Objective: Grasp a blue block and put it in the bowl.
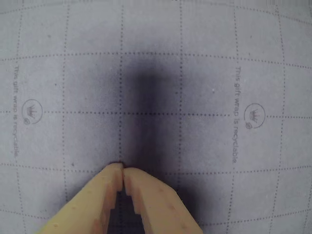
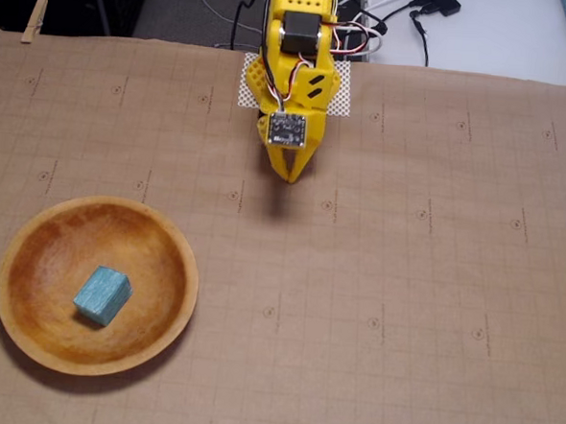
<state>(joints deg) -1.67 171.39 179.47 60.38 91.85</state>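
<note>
In the fixed view the teal-blue block [image 2: 102, 294] lies inside the wooden bowl [image 2: 26, 331] at the lower left of the table. My yellow gripper [image 2: 290, 177] hangs near the back middle of the table, far from the bowl, up and to the right of it. Its fingers are closed together and hold nothing. In the wrist view the gripper [image 1: 122, 168] shows from the bottom edge with the fingertips touching, above bare gridded paper and its own dark shadow. Block and bowl do not show in the wrist view.
Brown gridded wrapping paper [image 2: 404, 277] covers the table, clipped by clothespins [image 2: 34, 19] at the back corners. Cables [image 2: 401, 17] lie behind the arm's base.
</note>
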